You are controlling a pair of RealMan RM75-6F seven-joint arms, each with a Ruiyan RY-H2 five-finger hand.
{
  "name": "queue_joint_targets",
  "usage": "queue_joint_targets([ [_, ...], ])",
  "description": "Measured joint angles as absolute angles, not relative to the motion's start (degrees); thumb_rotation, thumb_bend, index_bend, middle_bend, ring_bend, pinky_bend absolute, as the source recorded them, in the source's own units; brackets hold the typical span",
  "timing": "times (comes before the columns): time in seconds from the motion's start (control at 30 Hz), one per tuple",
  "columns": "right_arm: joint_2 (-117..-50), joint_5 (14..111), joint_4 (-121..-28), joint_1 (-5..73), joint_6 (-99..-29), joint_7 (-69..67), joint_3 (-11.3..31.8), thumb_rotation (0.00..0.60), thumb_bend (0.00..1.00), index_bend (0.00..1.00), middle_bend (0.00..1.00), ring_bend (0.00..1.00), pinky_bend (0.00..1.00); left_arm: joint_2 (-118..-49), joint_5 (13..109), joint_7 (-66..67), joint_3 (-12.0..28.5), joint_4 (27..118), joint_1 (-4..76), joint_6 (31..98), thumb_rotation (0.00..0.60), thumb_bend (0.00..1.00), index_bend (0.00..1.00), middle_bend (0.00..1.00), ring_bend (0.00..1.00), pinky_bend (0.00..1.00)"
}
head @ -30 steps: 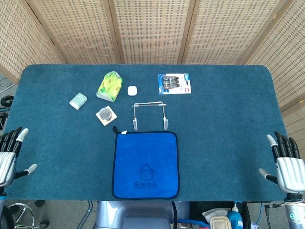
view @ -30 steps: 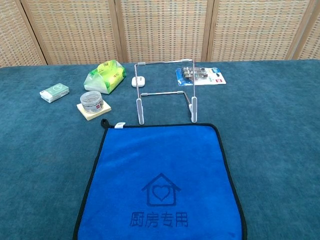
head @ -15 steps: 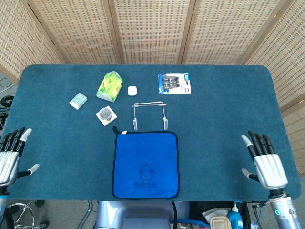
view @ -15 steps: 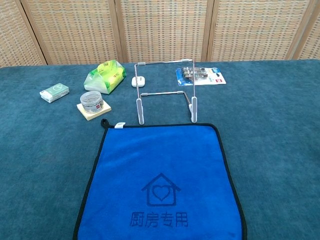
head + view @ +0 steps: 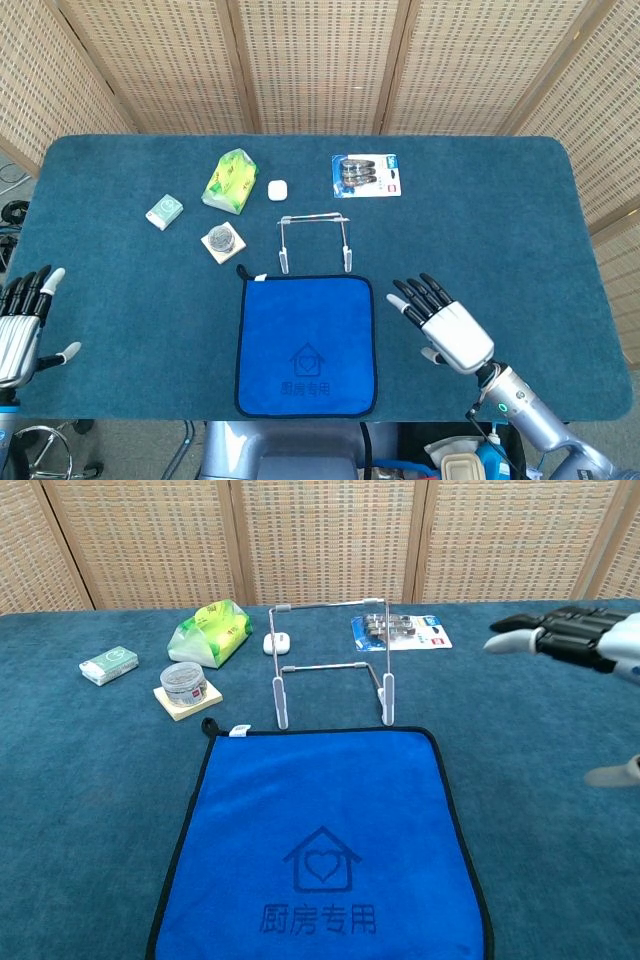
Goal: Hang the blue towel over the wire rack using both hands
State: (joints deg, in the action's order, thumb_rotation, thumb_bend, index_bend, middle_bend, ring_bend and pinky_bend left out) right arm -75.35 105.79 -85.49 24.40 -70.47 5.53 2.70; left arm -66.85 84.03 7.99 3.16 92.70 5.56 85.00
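The blue towel (image 5: 306, 344) (image 5: 320, 845) lies flat near the table's front edge, with a black border and a house print. Just behind it stands the wire rack (image 5: 314, 240) (image 5: 333, 662), upright and bare. My right hand (image 5: 445, 325) (image 5: 575, 637) hovers open to the right of the towel, fingers spread and pointing toward it, holding nothing. My left hand (image 5: 22, 322) is open at the table's left front edge, far from the towel; the chest view does not show it.
Behind the rack on the teal table (image 5: 480, 220) lie a green tissue pack (image 5: 230, 181), a small white case (image 5: 277, 189), a battery blister pack (image 5: 367, 175), a small green box (image 5: 164, 211) and a round jar on a pad (image 5: 222, 241).
My right hand has swung in from the table's right front corner toward the towel's right side and now shows in the chest view. The left hand has barely moved.
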Motion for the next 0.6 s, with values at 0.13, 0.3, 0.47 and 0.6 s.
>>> queue_joint_targets([
  [0.13,-78.51,108.51,-80.59,26.67,-70.15,3.92,1.58,0.600,0.00,0.00,0.00,0.00,0.00,-66.79,83.93,8.05,3.21,93.03,5.56,85.00,0.600,0.08,0.00,0.00,0.00,0.03],
  [0.3,-82.87,110.73,-75.14,29.14,-69.92,3.41,-0.03,0.600,0.00,0.00,0.00,0.00,0.00,-66.81,84.04,8.34,3.08,93.18,5.62,84.88,0.600,0.08,0.00,0.00,0.00,0.03],
  [0.47,-85.35,111.01,-72.90,30.86,-68.99,4.87,-0.34,0.600,0.00,0.00,0.00,0.00,0.00,-66.92,84.04,8.87,2.99,93.24,5.67,84.76,0.600,0.09,0.00,0.00,0.00,0.03],
  [0.6,-87.21,110.89,-71.00,31.89,-68.30,5.88,-0.48,0.600,0.00,0.00,0.00,0.00,0.00,-66.94,83.68,8.90,3.05,93.24,5.80,84.39,0.600,0.09,0.00,0.00,0.00,0.03],
])
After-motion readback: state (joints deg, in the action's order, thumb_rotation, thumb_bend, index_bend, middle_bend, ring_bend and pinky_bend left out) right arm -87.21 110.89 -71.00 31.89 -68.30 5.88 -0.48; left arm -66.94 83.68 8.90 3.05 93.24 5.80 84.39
